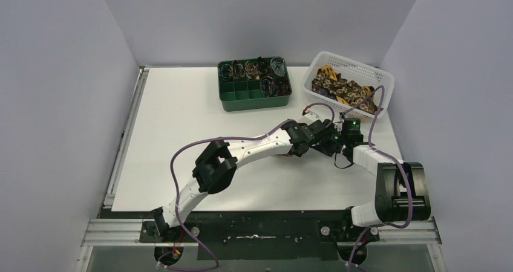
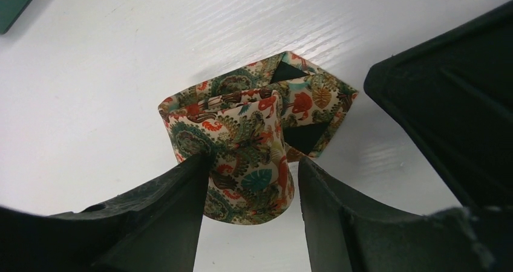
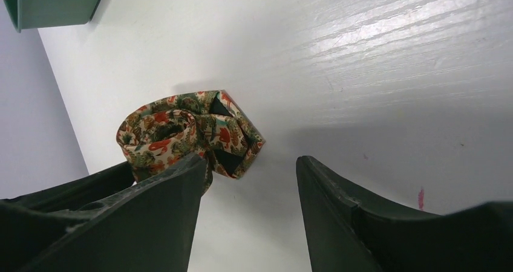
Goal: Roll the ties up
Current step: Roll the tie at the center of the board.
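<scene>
One tie [image 2: 248, 133], cream fabric with a green, red and brown floral print, lies on the white table rolled into a loose coil, its pointed end folded out behind it. My left gripper [image 2: 251, 166] is open and straddles the coil. Its left finger [image 2: 175, 211] touches the coil and its right finger stands a little apart. My right gripper [image 3: 251, 160] is open and empty just right of the same tie [image 3: 175, 130]. In the top view both grippers, left [image 1: 320, 136] and right [image 1: 336, 140], meet at the table's right middle and hide the tie.
A green compartment tray [image 1: 254, 101] with coiled items stands at the back centre; its corner also shows in the right wrist view [image 3: 54, 3]. A white basket [image 1: 387, 81] holding more printed ties [image 1: 339, 87] stands at the back right, close behind the grippers.
</scene>
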`<state>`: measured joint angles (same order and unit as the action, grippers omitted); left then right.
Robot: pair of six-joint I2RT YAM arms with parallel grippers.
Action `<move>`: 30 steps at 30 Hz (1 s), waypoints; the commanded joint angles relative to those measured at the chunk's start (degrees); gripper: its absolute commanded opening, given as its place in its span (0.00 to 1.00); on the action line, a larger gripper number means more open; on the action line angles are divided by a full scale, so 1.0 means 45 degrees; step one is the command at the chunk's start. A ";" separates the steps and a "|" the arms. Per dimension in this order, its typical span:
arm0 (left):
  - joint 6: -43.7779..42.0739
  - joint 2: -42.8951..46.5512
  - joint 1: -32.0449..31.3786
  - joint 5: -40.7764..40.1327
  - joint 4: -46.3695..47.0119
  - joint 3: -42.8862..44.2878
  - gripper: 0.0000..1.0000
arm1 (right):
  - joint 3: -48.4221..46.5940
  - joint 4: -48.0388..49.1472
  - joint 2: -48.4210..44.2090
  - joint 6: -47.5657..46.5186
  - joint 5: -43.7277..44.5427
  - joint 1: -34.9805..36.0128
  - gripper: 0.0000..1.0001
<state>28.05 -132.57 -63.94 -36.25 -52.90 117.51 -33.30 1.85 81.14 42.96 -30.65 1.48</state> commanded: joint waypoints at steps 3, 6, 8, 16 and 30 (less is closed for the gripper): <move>-0.0452 -0.0183 -0.0040 0.1209 0.1098 0.0807 0.54 | 0.0005 0.0225 -0.0266 -0.0230 -0.0903 -0.0300 0.58; -0.0369 -0.0245 0.0108 0.1692 0.1264 0.0704 0.54 | -0.0108 0.0085 -0.0282 -0.0302 -0.1167 -0.0300 0.58; -0.0194 -0.0232 0.0245 0.2028 0.1419 0.0547 0.54 | -0.0112 0.0021 -0.0341 -0.0334 -0.1195 -0.0652 0.58; 0.0154 0.0492 0.0577 0.4455 0.3945 -0.1256 0.54 | -0.0109 -0.0271 -0.0471 -0.0537 -0.1205 -0.0961 0.58; 0.0278 0.3899 0.0961 0.5859 0.7917 -0.4519 0.65 | -0.0414 -0.0138 -0.0509 -0.0747 -0.2151 -0.1095 0.59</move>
<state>29.50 -124.40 -59.79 -14.68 -26.55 100.44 -33.30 -0.60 80.64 40.62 -37.06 -3.03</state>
